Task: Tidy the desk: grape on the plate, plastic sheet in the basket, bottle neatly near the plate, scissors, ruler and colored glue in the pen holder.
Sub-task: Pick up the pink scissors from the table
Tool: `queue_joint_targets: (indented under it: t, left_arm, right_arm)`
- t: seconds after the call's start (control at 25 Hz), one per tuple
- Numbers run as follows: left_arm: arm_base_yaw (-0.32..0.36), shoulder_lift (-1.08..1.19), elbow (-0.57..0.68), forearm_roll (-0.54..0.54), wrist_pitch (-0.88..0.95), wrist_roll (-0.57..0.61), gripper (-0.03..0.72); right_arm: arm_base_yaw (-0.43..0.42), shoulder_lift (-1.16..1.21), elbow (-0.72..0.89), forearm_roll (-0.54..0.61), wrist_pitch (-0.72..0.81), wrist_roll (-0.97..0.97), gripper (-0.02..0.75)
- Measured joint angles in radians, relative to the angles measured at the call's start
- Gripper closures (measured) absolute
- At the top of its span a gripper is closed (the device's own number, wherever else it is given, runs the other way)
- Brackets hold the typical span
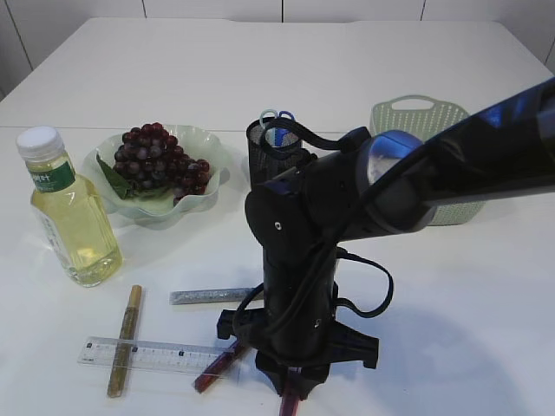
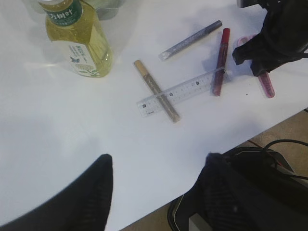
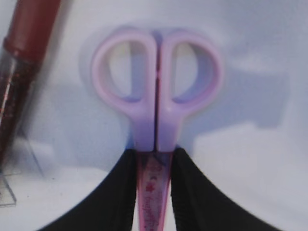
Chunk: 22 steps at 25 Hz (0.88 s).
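Glossy black jointed arm (image 1: 347, 199), looped black cable (image 1: 373, 286), matte black claw (image 3: 153, 192).

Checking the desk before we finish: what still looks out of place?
The gold glue stick lies crosswise under the ruler, near the table edge; the silver and red glue sticks lie loose beside them. Nothing spilled.

Pink scissors (image 3: 156, 120) blades visible between end effector fingers (image 3: 120, 192), lower edge cropped.
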Motion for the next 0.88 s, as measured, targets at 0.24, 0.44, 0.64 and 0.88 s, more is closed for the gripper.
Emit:
queue_joint_targets:
  t: [0.24, 0.44, 0.64, 0.88]
  left_arm:
    - [0.000, 0.000, 0.000, 0.000, 0.000, 0.000, 0.253]
    - [0.000, 0.000, 0.000, 0.000, 0.000, 0.000, 0.253]
    - [0.000, 0.000, 0.000, 0.000, 0.000, 0.000, 0.253]
    - [0.000, 0.000, 0.000, 0.000, 0.000, 0.000, 0.253]
  right_arm:
    - [0.000, 0.000, 0.000, -0.007, 0.000, -0.096, 0.538]
    - [0.000, 0.000, 0.000, -0.011, 0.000, -0.152, 0.539]
    - [0.000, 0.009, -0.021, -0.016, 0.010, -0.226, 0.539]
    - [0.000, 0.013, -0.060, -0.006, 0.024, -0.331, 0.539]
